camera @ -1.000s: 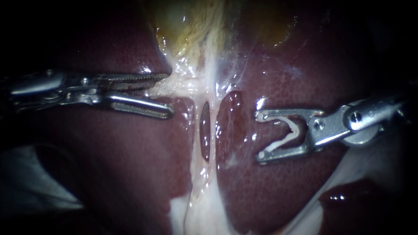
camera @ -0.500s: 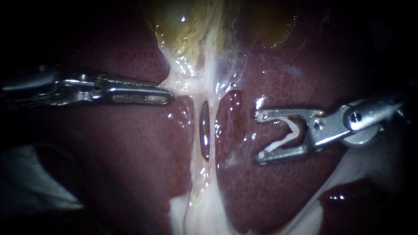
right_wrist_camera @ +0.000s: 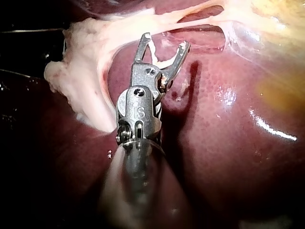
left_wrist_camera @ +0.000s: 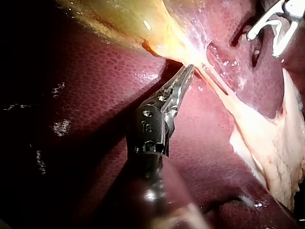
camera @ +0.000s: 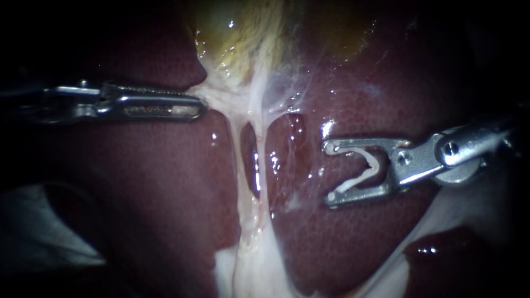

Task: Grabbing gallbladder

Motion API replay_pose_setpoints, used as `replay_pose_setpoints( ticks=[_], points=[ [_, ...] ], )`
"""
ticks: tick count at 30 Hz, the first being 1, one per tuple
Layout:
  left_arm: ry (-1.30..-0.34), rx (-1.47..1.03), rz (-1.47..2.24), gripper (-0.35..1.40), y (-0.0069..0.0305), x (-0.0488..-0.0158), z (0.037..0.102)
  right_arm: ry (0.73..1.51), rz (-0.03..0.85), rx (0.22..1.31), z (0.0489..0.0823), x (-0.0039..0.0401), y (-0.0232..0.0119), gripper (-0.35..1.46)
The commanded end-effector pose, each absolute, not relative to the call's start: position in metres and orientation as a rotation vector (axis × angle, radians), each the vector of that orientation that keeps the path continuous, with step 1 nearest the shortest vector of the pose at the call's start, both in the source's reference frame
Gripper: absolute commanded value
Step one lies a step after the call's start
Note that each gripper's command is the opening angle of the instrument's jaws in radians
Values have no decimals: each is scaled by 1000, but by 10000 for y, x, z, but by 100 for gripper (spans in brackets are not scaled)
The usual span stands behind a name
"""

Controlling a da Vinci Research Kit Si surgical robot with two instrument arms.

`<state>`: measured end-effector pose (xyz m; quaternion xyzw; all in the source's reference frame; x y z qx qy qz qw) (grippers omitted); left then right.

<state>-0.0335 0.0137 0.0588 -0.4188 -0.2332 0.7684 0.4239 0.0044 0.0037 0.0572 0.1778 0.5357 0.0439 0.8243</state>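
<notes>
The yellow-green gallbladder (camera: 243, 38) lies at the top of the endoscope view, narrowing into pale tissue. My left instrument (camera: 199, 106) comes in level from the left, its serrated jaws shut on that pale tissue at the gallbladder's lower edge and drawing it leftward. In the left wrist view the same instrument (left_wrist_camera: 189, 70) has its tip at the gallbladder (left_wrist_camera: 119, 19) where it narrows. My right instrument (camera: 328, 172) rests over the liver, apart from the gallbladder. Its jaws stand wide, holding a white clip (camera: 364, 168) that touches both, as in the right wrist view (right_wrist_camera: 165, 40).
Dark red liver (camera: 359, 243) fills the view. A whitish stretched band (camera: 248, 182) runs down from the gallbladder to a pale fatty mass (camera: 248, 270), with a dark gap beside it. A grey shape (camera: 33, 232) lies at the lower left.
My left instrument's jaws closed from open onto the pale tissue, then moved up and to the left, pulling the tissue and band leftward. My right instrument has not moved.
</notes>
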Motion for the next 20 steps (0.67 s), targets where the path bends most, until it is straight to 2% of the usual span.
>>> replay_pose_setpoints(
  ticks=[1, 8, 20],
  points=[
    [-578, -1046, 1920, -35, 140, -331, 586, 1139, 93, 378, 572, 44, 37, 50],
    [-562, -1033, 1910, -35, 156, -311, 573, 1139, 93, 378, 572, 44, 37, 50],
    [-549, -1030, 1907, -35, 151, -319, 578, 1139, 93, 378, 572, 44, 37, 50]
  ],
)
